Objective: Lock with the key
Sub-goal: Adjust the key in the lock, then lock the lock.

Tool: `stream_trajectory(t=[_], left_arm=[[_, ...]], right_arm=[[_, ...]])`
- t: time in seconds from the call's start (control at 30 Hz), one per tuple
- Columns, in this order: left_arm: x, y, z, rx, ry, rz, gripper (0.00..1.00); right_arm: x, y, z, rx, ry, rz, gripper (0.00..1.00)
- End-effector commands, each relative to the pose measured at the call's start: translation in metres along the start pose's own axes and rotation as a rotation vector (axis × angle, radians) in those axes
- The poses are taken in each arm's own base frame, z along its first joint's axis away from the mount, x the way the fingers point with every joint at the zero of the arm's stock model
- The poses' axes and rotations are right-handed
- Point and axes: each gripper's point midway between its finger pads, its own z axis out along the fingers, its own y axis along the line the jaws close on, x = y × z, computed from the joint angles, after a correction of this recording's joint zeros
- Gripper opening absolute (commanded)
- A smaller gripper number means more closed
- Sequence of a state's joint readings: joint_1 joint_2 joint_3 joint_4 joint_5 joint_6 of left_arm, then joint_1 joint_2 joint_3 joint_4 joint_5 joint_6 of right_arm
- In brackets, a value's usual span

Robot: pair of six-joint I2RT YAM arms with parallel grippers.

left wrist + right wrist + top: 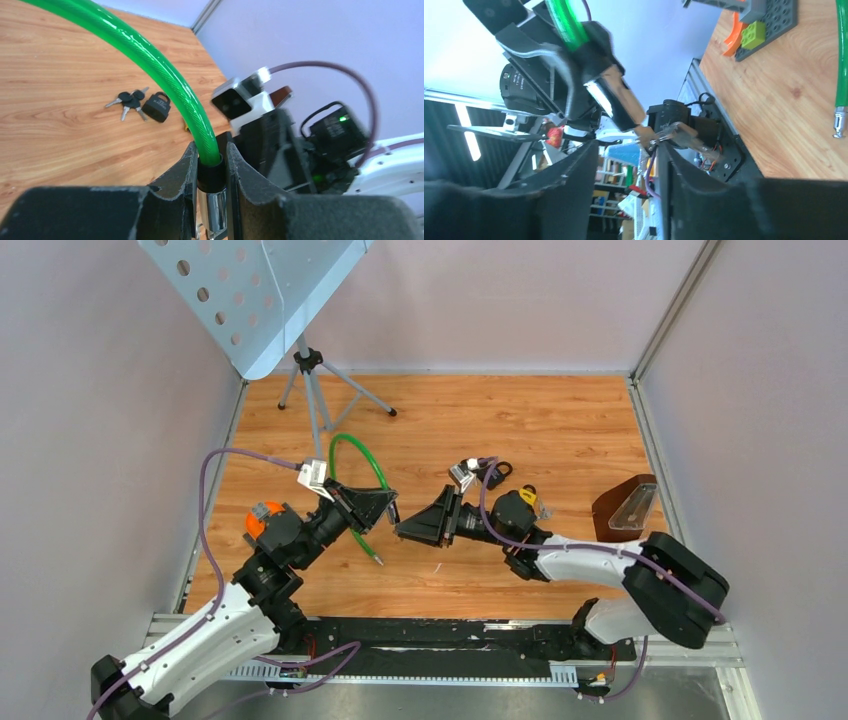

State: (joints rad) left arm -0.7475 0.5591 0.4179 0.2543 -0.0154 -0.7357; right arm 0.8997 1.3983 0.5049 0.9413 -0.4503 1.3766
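While I watch from the overhead camera, the two arms meet nose to nose over the middle of the desk (560,420). The left pincer (211,150) is pinching the green cable lock (150,55) just where the cable enters its black collar. The shiny lock barrel (212,205) pokes out below the fingers (185,165). From above, the cable arcs up and back from that grip in a loop. Its free end, the locking pin (378,560), lies on the wood near the left arm, apart from the barrel.

The right pincer (628,150) points straight at the barrel, close to it. In its wrist view I see a gap between the two fingers (574,180), and a small metal key (674,134) sits at the tip of one finger, aimed toward the barrel's end. I cannot tell whether the fingers are actually gripping it, nor whether its tip has entered the barrel.

Farther back on the desk, a small black padlock (156,106) lies touching a bunch of keys (127,100), well apart from both pincers. A music stand (310,370) stands at the far left corner.
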Motion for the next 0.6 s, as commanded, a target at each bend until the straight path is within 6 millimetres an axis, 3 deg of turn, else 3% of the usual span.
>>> stream_trajectory(t=[0.0, 0.1, 0.27, 0.43, 0.57], left_arm=[[-0.02, -0.018, 0.003, 0.056, -0.04, 0.076, 0.0], [-0.023, -0.02, 0.005, 0.054, -0.038, 0.092, 0.0], [-0.03, -0.03, 0.006, 0.077, -0.027, 0.115, 0.0], [-0.034, -0.072, -0.001, 0.247, 0.043, 0.16, 0.0], [-0.039, -0.106, -0.013, 0.383, 0.114, 0.2, 0.0]], right_arm=[[-0.017, 0.022, -0.011, 0.017, -0.096, -0.159, 0.53], [-0.024, 0.024, -0.027, 0.08, -0.157, -0.266, 0.67], [-0.044, 0.018, -0.056, 0.21, -0.299, -0.366, 0.72], [-0.064, 0.013, -0.075, 0.327, -0.389, -0.489, 0.72], [-0.078, -0.005, -0.082, 0.422, -0.424, -0.601, 0.74]])
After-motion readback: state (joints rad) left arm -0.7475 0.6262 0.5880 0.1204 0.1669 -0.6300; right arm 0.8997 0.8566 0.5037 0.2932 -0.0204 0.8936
